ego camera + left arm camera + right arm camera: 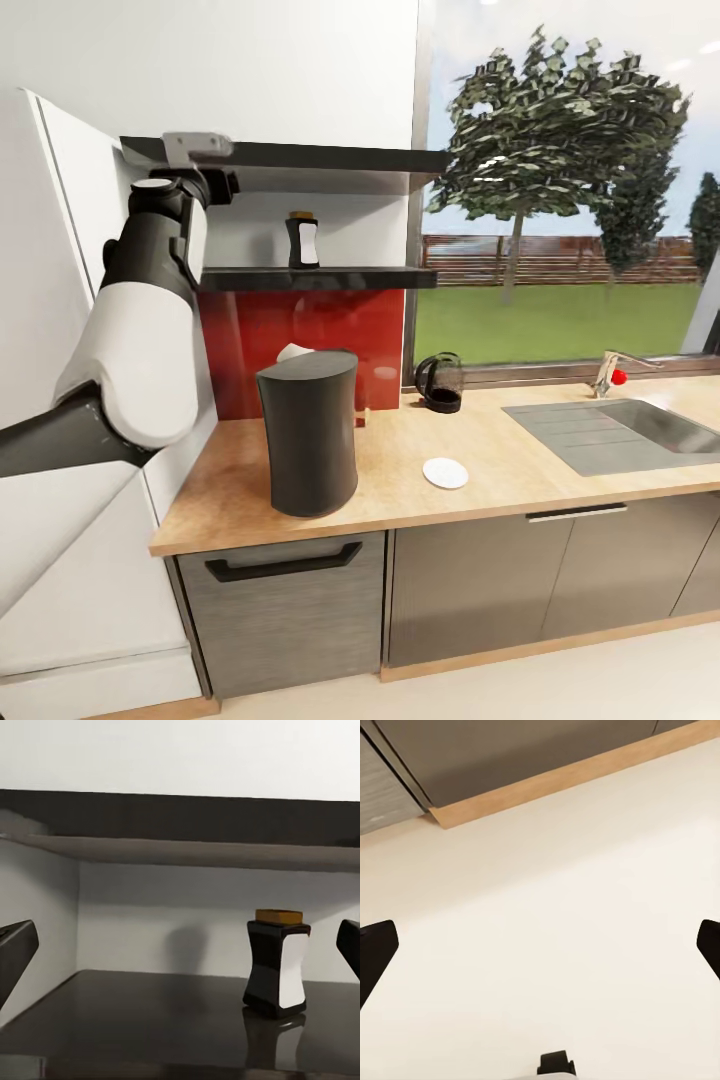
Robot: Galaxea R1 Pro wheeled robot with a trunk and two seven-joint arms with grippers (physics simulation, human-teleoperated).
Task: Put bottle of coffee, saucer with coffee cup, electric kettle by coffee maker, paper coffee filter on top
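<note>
The bottle of coffee [302, 241], black with a white label and a tan cap, stands upright on the lower dark kitchen shelf [330, 279]. My left gripper [222, 186] is raised to shelf height, left of the bottle and apart from it. In the left wrist view this gripper [184, 945] is open, and the bottle [277, 964] stands ahead, nearer one finger. A tall dark cylinder, seemingly the coffee maker [308, 430], stands on the countertop [400, 470]. A white saucer [445, 473] lies to its right. A dark glass kettle [440, 382] sits by the window. My right gripper [540, 945] is open over the floor.
A white object [292, 351] peeks out behind the coffee maker, mostly hidden. An upper shelf [320, 156] hangs close above the bottle. A white wall panel [70, 200] runs beside my left arm. A sink [630, 430] with a tap [610, 372] takes the counter's right end.
</note>
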